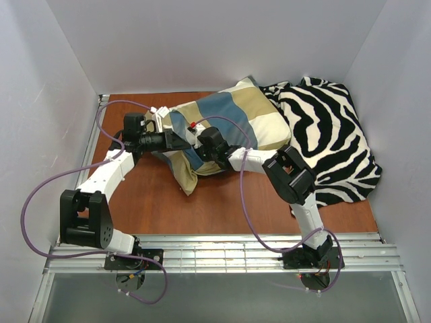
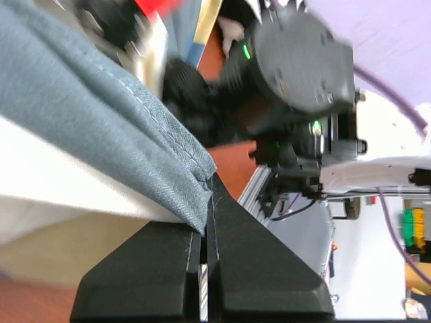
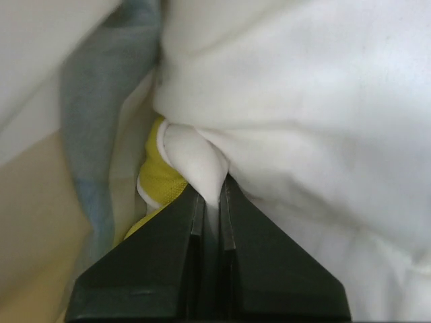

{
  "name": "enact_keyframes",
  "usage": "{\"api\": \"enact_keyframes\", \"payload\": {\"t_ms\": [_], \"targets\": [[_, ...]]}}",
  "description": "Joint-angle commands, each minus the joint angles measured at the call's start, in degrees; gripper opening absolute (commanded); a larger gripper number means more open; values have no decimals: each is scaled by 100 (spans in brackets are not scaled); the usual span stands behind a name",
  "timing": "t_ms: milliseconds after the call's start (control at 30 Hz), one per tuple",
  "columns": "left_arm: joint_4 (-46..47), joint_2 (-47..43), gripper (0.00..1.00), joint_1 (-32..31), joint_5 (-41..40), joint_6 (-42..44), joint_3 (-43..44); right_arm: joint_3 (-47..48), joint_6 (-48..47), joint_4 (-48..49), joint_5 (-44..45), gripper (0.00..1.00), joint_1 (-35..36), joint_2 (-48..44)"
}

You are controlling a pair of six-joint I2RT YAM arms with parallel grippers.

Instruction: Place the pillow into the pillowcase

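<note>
- The tabletop is reddish-brown wood.
- The pillowcase lies bulging across its middle and far side.
- A zebra-striped cloth lies rumpled on the right side, touching the pillowcase.

I see my left arm and right arm as white link shells joined by chunky black motor housings, each trailed by a purple cable. The left pincer and right pincer are matte black wedges.

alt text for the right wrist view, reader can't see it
The right tool is shut on a fold of the white pillow, its yellow edge showing beside the pinch. The blue and tan pillowcase lies to the left.
</note>
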Motion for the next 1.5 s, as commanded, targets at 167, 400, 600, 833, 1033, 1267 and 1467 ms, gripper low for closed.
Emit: {"api": "enact_keyframes", "payload": {"t_ms": [167,400,600,833,1033,1267,1467], "targets": [[267,18,0,131,545,78,674,-764,-325,-515,-605,4,144,-1364],[-1410,80,3,175,-745,1712,515,-44,-2195,-3024,-37,68,101,-2076],[-2403,202,16,175,-1882,3081,383,106,-3102,-4004,123,83,-31,-2726],[-2609,-446,12,184,-1372,3482,-20,300,-3665,-4208,218,95,30,-2975],[-2319,-921,8,245,-610,3331,-65,572,-3579,-4462,1906,47,118,-1815],[-1710,-1547,61,237,114,3259,-372,660,-2698,-4392,-387,52,-251,-1199],[-1871,-1493,60,245,-10,3639,-556,1046,-2716,-4173,1949,52,-234,-1120]]}}
